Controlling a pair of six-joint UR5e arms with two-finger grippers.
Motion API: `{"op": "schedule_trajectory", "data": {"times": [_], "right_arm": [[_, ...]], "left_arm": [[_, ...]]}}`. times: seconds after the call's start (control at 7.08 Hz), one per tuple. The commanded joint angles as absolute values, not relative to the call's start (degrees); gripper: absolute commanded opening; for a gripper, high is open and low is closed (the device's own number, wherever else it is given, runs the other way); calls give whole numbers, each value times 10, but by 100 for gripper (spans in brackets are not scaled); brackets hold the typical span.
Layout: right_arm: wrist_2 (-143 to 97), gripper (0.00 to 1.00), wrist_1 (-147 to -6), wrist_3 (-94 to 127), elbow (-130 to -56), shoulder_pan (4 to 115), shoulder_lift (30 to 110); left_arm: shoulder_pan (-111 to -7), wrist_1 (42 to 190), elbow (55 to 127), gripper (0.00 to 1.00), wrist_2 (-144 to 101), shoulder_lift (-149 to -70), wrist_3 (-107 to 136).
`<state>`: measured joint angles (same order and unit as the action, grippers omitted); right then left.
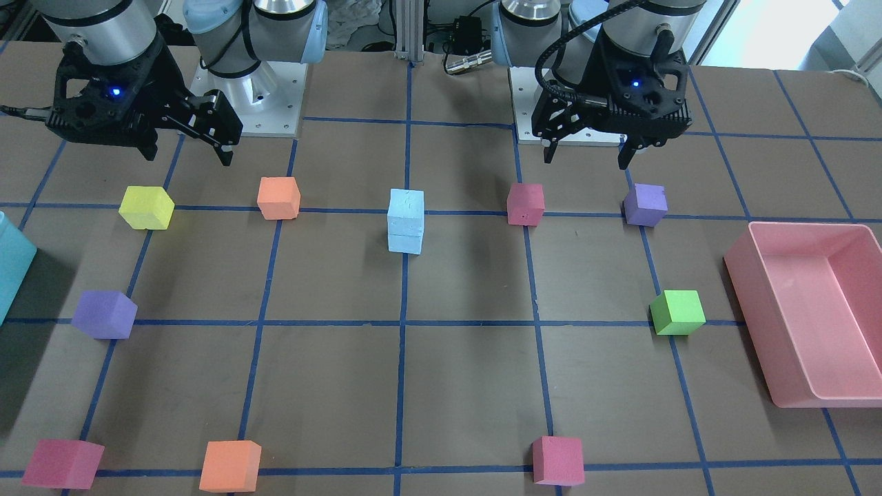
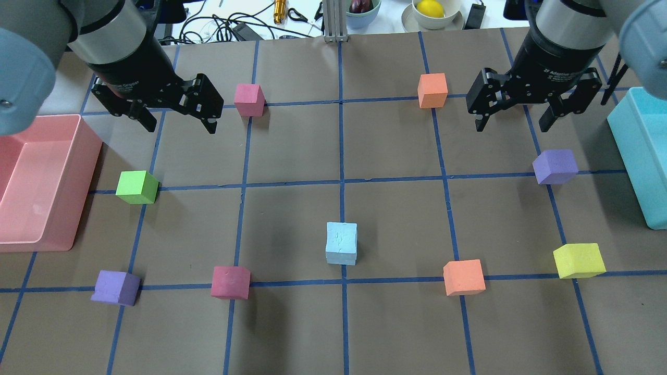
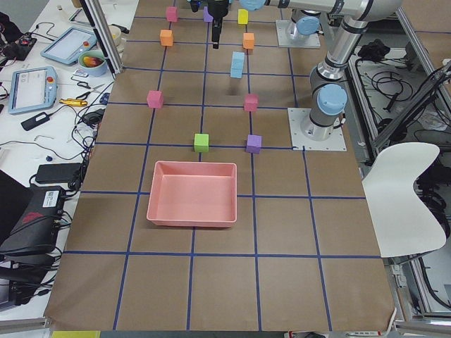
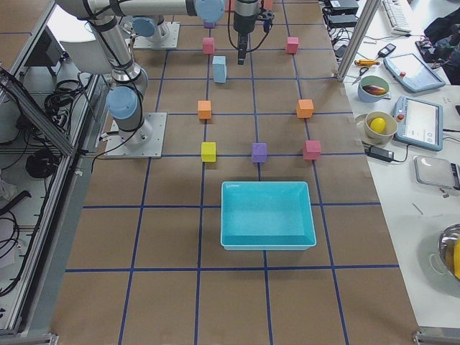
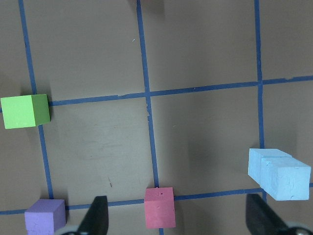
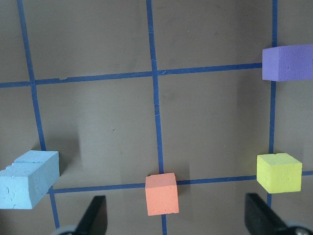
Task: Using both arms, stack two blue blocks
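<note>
Over the worktop (image 2: 292, 323) at either side, the left claw (image 2: 181, 125) and right claw (image 2: 511, 125) hang raised, pointing down, each spread apart and empty. Between them, well apart from both, the blue blocks (image 2: 341, 244) stand stacked.

A robotics lab is indicated. The left arm (image 3: 332, 60) and the right arm (image 4: 115, 50) are bolted through metal plates (image 3: 331, 141) to a surface (image 3: 211, 296) covered in brown paper and gridded with blue tape (image 3: 204, 255). Teach pendants (image 3: 29, 79) are laid on a white bench (image 3: 63, 144) beside it, and cables (image 3: 398, 74) are strung behind the arms.
</note>
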<state>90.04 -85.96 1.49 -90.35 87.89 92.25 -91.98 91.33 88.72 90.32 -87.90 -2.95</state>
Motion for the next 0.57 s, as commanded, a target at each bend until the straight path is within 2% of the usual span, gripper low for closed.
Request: {"op": "schedule_trajectory", "data": {"times": [0.0,0.42], "right_arm": [[900,100,-860,15,-904,879,923],[900,100,-860,15,-904,879,922]], "left_arm": [[-893,908,884,100,911,-874,-47],[-889,883,888,100,929,-869,-47]]}}
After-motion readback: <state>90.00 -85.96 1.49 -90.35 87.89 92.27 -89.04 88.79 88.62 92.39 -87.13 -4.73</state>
